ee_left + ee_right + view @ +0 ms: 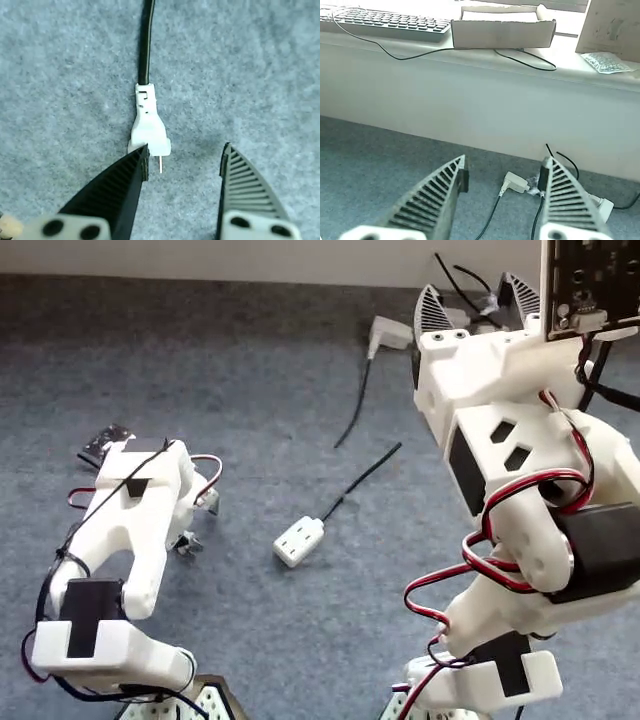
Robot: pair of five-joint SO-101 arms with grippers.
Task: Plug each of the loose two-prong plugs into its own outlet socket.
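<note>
Left gripper (pixel 186 147) jaws apart | its fingertip (pixel 141 159) hides part of plug (pixel 148 127) | right gripper (pixel 505 159) jaws apart, raised

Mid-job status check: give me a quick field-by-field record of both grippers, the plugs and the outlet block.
left gripper: open, low over the carpet, one fingertip at the first plug's edge
first plug: white, lying flat, black cord, prong end toward the left gripper, not gripped
right gripper: open, raised, holding nothing, facing the wall
second plug: white, on the carpet near the wall, black cord
outlet socket: white block on the carpet between the arms, nothing plugged in
plugs seated: none
</note>
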